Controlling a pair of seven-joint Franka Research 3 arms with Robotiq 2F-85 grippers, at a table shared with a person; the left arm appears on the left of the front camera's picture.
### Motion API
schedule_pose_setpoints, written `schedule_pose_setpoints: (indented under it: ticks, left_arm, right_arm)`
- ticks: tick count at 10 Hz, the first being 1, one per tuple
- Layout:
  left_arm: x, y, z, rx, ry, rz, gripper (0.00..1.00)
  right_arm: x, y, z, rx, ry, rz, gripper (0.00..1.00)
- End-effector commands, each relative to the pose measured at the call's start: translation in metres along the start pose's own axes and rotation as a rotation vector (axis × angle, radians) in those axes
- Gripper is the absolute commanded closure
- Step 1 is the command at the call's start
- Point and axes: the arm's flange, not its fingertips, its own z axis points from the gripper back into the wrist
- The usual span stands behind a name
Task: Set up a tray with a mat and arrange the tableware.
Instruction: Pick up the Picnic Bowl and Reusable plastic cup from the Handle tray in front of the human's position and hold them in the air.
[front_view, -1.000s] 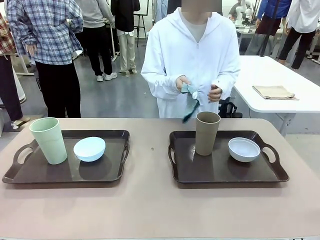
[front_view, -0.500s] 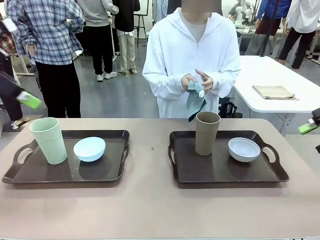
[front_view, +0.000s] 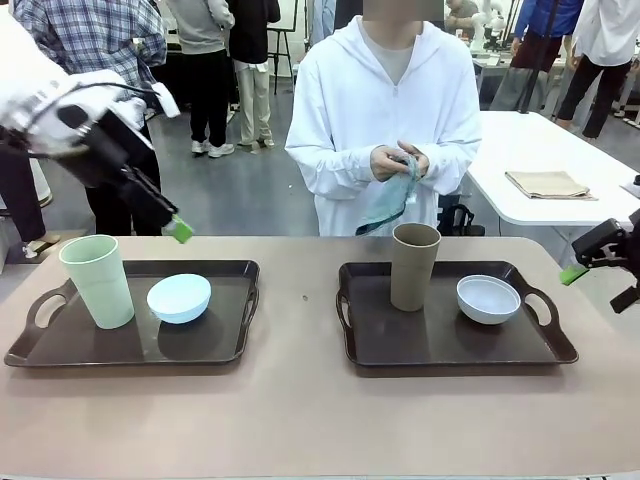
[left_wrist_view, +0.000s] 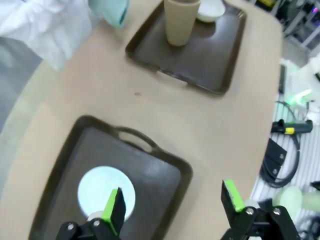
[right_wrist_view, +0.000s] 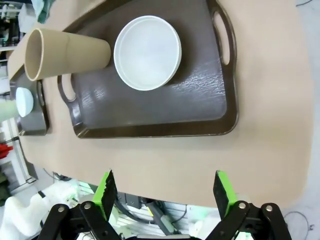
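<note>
The left gripper (left_wrist_view: 172, 197) hangs spread with the light blue bowl (left_wrist_view: 97, 184) below one finger, and the right gripper (right_wrist_view: 164, 184), spread too, has the white bowl (right_wrist_view: 147, 52) ahead.

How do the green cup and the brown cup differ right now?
Colour: the green cup is pale green, the brown cup is tan.
Tray: the green cup stands on the left tray, the brown cup on the right tray.
Neighbour: the green cup has a light blue bowl beside it, the brown cup a white bowl.
Shared: both are upright, handleless and mouth up, each on the robot's left of its bowl.
</note>
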Motion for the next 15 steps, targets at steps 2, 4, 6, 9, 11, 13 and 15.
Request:
schedule_pose_setpoints:
  ticks: [2, 4, 6, 9, 11, 13, 15]
  left_arm:
    - [0.022, 0.007, -0.033, 0.042, -0.021, -0.002, 0.00]
    - [0.010, 0.001, -0.019, 0.015, -0.005, -0.011, 0.00]
    - [0.010, 0.001, -0.019, 0.015, -0.005, -0.011, 0.00]
    - [0.033, 0.013, -0.040, -0.024, -0.030, -0.124, 0.00]
    - [0.077, 0.018, -0.075, -0.067, -0.056, -0.321, 0.00]
    - [0.104, 0.016, -0.111, -0.097, -0.074, -0.441, 0.00]
    - [0.141, 0.020, -0.149, -0.178, -0.144, -0.506, 0.00]
  right_arm:
    - [-0.004, -0.010, -0.020, 0.010, 0.019, -0.042, 0.00]
    - [0.004, -0.004, -0.010, 0.005, 0.017, -0.019, 0.00]
    - [0.004, -0.004, -0.010, 0.005, 0.017, -0.019, 0.00]
    - [0.015, 0.007, -0.021, 0.010, 0.069, -0.001, 0.00]
    - [0.032, 0.026, -0.038, -0.027, 0.073, -0.018, 0.00]
    - [0.039, 0.034, -0.052, -0.058, 0.090, -0.019, 0.00]
    - [0.043, 0.038, -0.064, -0.096, 0.090, -0.020, 0.00]
